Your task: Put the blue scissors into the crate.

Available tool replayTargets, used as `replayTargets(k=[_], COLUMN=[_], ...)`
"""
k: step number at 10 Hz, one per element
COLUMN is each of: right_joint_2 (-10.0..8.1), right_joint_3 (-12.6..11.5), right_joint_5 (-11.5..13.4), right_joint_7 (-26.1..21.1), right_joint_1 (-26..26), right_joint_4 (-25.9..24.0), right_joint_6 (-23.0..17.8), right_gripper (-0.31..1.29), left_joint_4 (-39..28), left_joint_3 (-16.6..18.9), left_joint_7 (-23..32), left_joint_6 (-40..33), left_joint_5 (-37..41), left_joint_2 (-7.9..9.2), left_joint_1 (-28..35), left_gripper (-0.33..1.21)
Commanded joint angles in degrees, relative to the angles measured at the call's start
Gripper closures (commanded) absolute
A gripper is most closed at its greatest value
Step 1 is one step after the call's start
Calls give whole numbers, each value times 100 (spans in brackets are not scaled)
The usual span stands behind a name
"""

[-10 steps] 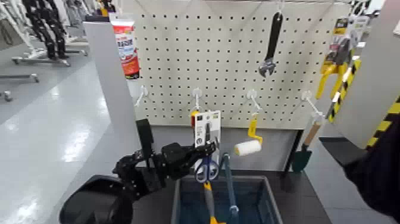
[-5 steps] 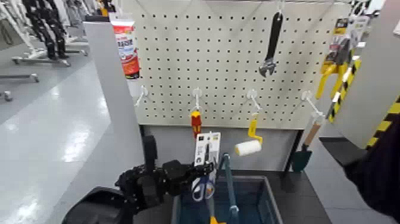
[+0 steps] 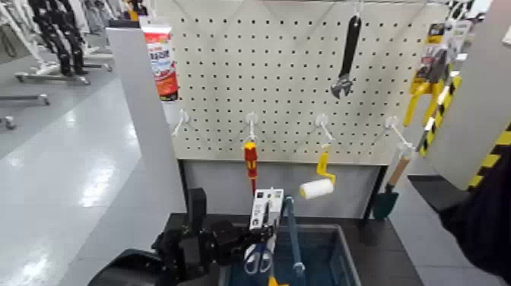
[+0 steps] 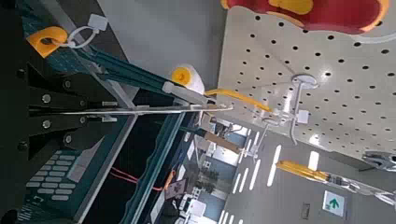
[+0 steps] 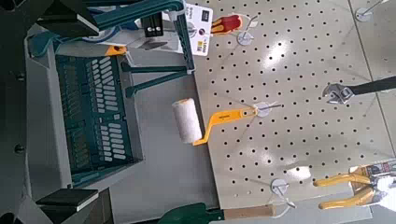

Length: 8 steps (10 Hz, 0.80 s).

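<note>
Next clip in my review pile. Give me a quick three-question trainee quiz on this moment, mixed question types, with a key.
1. True or false: the left gripper holds the blue scissors by their card, above the crate.
2. Multiple choice: what hangs on the pegboard directly above the scissors card? A) the black wrench B) the red-and-yellow screwdriver C) the yellow-handled paint roller
3. Short answer: which tool hangs highest on the pegboard?

Key
1. True; the card is upright, its lower end at the crate's opening.
2. B
3. The black wrench.
</note>
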Motion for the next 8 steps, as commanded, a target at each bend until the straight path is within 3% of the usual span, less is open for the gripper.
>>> replayTargets(k=[1,2,3,8], right_joint_2=[8,-1,-1,-1], right_joint_3=[0,0,0,-9], right_joint_5=[-1,-19,-19,-19], right_joint_7=[5,13,13,13], right_joint_1=[0,0,0,9], right_joint_4=[4,4,4,4], right_joint_6=[-1,-10,-10,-71], right_gripper=[9,9,9,9], left_joint_4=[112,103,50,-143], left_joint_3=[-44,-44,-18,8], left_joint_7=[0,0,18,44], left_joint_6=[57,48,48,-49], left_joint_5=[-135,-196,-267,-284], left_joint_2=[-10,-10,-10,-19], left_joint_1=[-11,-29,-29,-11], left_gripper=[104,41,-11,-8])
